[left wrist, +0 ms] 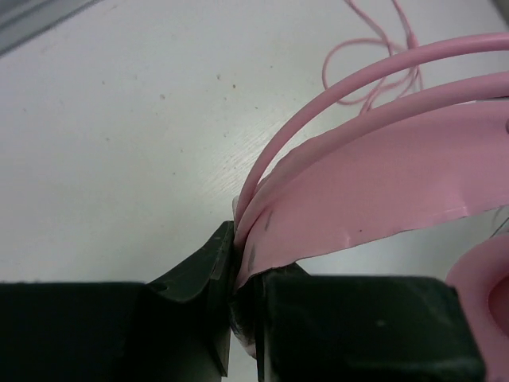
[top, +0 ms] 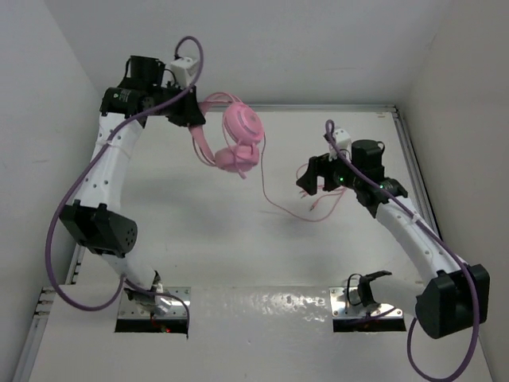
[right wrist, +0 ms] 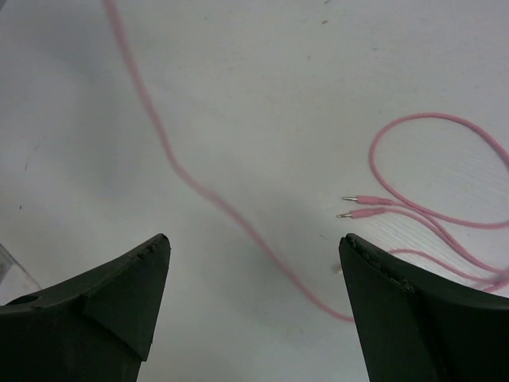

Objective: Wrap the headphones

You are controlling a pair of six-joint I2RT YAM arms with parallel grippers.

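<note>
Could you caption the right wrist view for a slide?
Open right gripper above the pink headphone cable and its plugs.

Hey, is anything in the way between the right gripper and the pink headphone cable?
Nothing visible. The right gripper hangs open with the cable crossing just below it, over the table. The left gripper holds the headphones aloft.

The right hand (right wrist: 253, 239) hangs over the white worktop (right wrist: 262, 87), its two dark fingers (right wrist: 119, 298) spread wide with nothing gripped between them. A thin pink cable (right wrist: 169, 157), slightly blurred, runs from the upper left diagonally down through the gap toward the right finger. To the right, more cable curves in a loop, and two plugs (right wrist: 362, 200) lie side by side, their metal tips pointing left.
</note>
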